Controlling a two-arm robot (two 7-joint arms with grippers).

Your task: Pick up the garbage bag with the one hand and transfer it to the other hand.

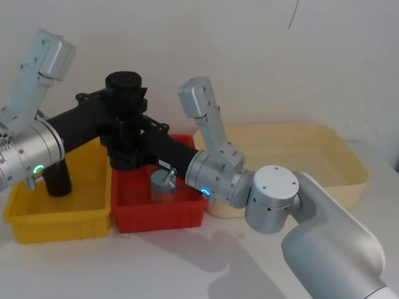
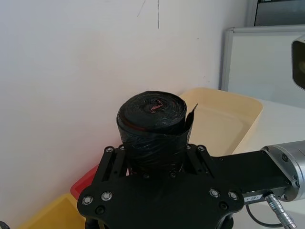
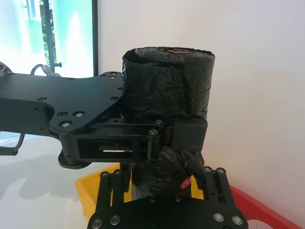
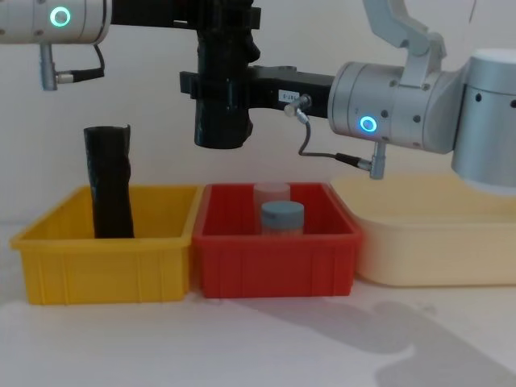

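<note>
You have the garbage bag point(image 4: 222, 121) up in the air, standing upright over the seam between the yellow bin point(image 4: 105, 266) and the red bin point(image 4: 278, 270), well clear of both rims. Two claws are on it at once. The left gripper point(image 3: 167, 136), reaching in on the arm with the green-cyan ring, is clamped round the roll's upper half. The right gripper point(image 3: 164, 191), the one with the small white label, is closed on the roll just below it, a finger on either side. Treat the roll as light but awkward. It is tightly wound, so it should be firm enough to take a squeeze, yet the glossy plastic skin looks slippery. A loose flap point(image 2: 192, 114) also stands off the outer wrap near the top. Take your hold across the full thickness of the cylinder, on the wound body, never on that flap or the crinkled outer layer, which could shear off under the pads. If you let the left claw go, judge first that the right one is biting squarely. A weak pinch could let the roll slide down through the fingers into the red bin, where a grey-capped container point(image 4: 282, 218) sits below. Leave the slimmer crinkled roll point(image 4: 109, 185) in the yellow bin alone.
</note>
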